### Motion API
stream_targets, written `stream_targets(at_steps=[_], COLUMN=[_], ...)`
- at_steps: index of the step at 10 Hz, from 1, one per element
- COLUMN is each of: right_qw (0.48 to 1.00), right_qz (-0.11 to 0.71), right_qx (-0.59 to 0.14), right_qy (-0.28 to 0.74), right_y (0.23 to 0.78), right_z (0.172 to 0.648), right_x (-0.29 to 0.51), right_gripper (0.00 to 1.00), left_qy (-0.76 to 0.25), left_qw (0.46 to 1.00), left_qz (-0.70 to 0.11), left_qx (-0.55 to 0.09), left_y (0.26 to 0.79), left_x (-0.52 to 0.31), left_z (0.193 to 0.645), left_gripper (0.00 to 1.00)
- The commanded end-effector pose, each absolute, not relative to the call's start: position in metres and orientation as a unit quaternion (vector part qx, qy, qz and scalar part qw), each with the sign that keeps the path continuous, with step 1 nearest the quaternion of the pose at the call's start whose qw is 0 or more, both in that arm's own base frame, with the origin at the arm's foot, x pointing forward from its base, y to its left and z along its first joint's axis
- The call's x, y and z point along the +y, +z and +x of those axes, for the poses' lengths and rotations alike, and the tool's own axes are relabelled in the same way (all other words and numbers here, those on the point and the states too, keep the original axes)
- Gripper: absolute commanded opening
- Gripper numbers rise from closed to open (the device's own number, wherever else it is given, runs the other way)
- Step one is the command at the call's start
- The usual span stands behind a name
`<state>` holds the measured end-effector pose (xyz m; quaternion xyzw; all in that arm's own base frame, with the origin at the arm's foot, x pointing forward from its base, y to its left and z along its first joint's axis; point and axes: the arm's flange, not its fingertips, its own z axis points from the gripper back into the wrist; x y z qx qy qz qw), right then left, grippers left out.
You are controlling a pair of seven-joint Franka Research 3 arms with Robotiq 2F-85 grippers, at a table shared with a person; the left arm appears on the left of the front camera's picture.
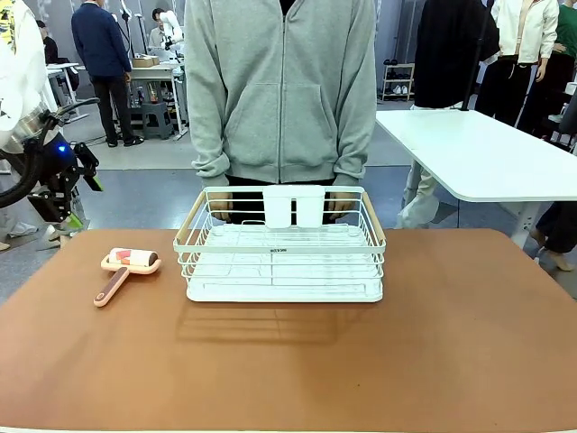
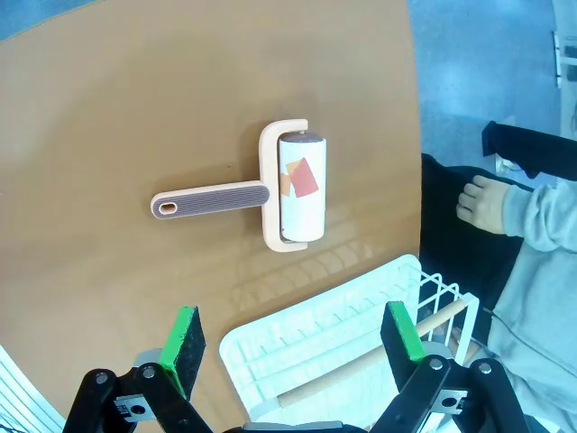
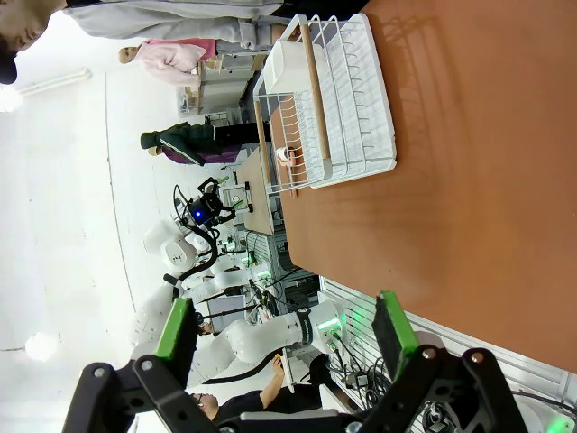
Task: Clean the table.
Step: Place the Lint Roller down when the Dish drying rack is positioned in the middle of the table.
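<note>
The reddish-brown table (image 1: 433,343) spreads across the front view. A lint roller (image 1: 126,268) with a pink handle and white roll lies near its left edge. My left gripper (image 1: 86,200) hangs open off the table's far left corner. From above, the left wrist view shows the lint roller (image 2: 288,185) lying flat, well beyond the open left gripper (image 2: 293,347), with nothing between the green pads (image 2: 185,343). My right gripper (image 3: 284,329) is open and empty, high above the table (image 3: 451,180).
A white wire dish rack (image 1: 284,248) with wooden handles stands at the middle of the far side; it also appears as the rack (image 2: 343,334) and the rack (image 3: 334,99). A person in a grey hoodie (image 1: 284,90) stands behind it, hands at its far rim. A white table (image 1: 487,153) sits at the back right.
</note>
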<state>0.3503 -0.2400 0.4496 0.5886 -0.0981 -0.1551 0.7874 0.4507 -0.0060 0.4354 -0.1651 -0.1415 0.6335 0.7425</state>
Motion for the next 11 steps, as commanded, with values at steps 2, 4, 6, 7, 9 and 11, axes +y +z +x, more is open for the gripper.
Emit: stream_targets(at_steps=[2,4,6,7,9,11], right_qw=[0.785,0.785,0.785,0.785,0.785,0.785], right_qz=[0.592,0.592,0.592,0.592,0.592,0.592], right_qx=[-0.102,-0.102,-0.102,-0.102,-0.102,-0.102], right_qy=[-0.151,-0.151,-0.151,-0.151,-0.151,-0.151], right_y=[0.4518,0.4518,0.4518,0.4518,0.4518,0.4518], right_z=[0.3475,0.3475,0.3475,0.3475,0.3475,0.3475], right_x=[-0.2373,-0.2373,-0.2373,-0.2373,-0.2373,-0.2373], right_gripper=[1.00,1.00,1.00,1.00,1.00,1.00], left_qy=[0.634,0.634,0.634,0.634,0.634,0.634], left_qw=[0.742,0.742,0.742,0.742,0.742,0.742], left_qz=[-0.166,-0.166,-0.166,-0.166,-0.166,-0.166], left_qx=[-0.141,-0.141,-0.141,-0.141,-0.141,-0.141], left_y=[0.4358,0.4358,0.4358,0.4358,0.4358,0.4358], left_x=[-0.0051,-0.0051,-0.0051,-0.0051,-0.0051,-0.0051], left_z=[0.4506,0.4506,0.4506,0.4506,0.4506,0.4506], left_gripper=[1.00,1.00,1.00,1.00,1.00,1.00])
